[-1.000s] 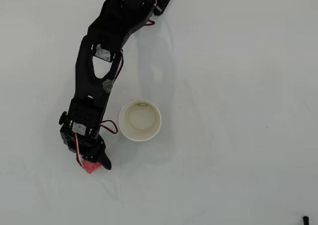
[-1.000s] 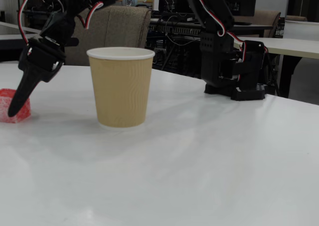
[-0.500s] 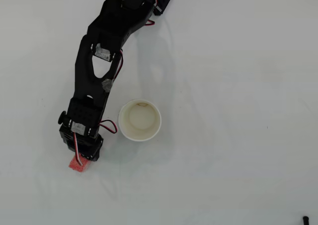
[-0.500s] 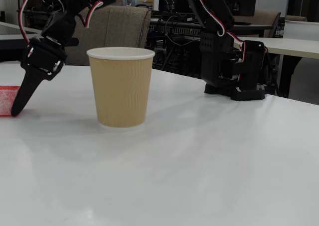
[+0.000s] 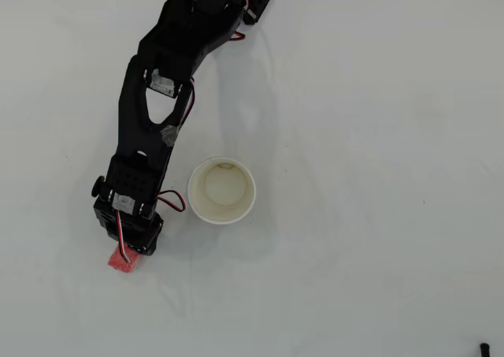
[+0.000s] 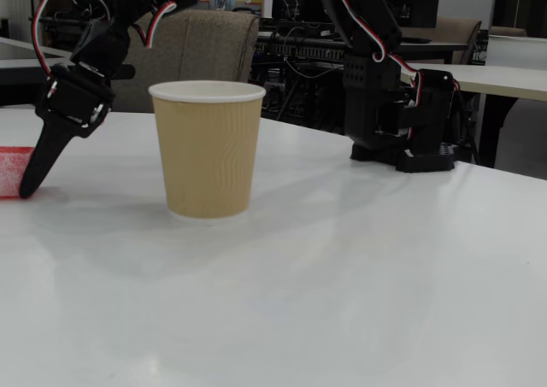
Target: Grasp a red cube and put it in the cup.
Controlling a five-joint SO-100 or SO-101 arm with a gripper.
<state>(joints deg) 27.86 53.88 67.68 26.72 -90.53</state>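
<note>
1. The small bright red, grainy, sponge-like cube rests on the white table, at the lower left in the overhead view and at the far left edge in the fixed view, where the frame cuts off part of it

2. The black two-finger gripper is down at the red cube. In the overhead view the gripper covers the upper-right edge of the cube, leaving most of it visible. In the fixed view one dark finger slants down and touches the table against the cube's near side

3. Finger state: cannot be determined. The second finger is hidden in both views, so it is unclear whether the cube is clamped or merely flanked

4. The round paper cup, with a thin rolled white rim and a cream inside, stands upright near the gripper and to its right in both views, apart from it. Its tan wall shows in the fixed view. The cup interior holds no cube

5. Progress, as a judgement: the reach is complete; whether the cube is grasped cannot be determined

6. Remaining steps: lift the cube above the rim, carry it over the cup, release
</note>
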